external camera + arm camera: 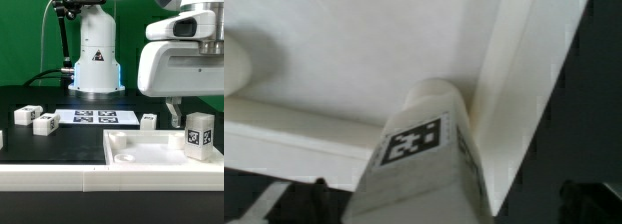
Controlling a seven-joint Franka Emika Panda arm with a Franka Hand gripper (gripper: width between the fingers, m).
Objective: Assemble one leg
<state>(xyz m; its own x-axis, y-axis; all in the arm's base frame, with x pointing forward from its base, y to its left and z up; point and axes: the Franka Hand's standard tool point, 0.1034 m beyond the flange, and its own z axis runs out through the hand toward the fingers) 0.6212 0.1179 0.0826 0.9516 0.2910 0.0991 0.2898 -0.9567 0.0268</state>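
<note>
One leg [200, 135], a small white block with black-and-white tags, stands upright on the right part of the large white panel [140, 152]. In the wrist view this leg [429, 160] runs from between my fingers down to the panel's inner corner by the raised rim [518, 90]. My gripper [185, 112] hangs over the leg's top. In the wrist view the gripper [446, 205] has a dark finger [304, 200] on either side of the leg, with a gap on each side, so it is open.
Two loose legs [25, 116] [45, 124] lie on the black table at the exterior view's left, and a third [149, 121] lies behind the panel. The marker board [95, 117] lies mid-table in front of the robot base [95, 60].
</note>
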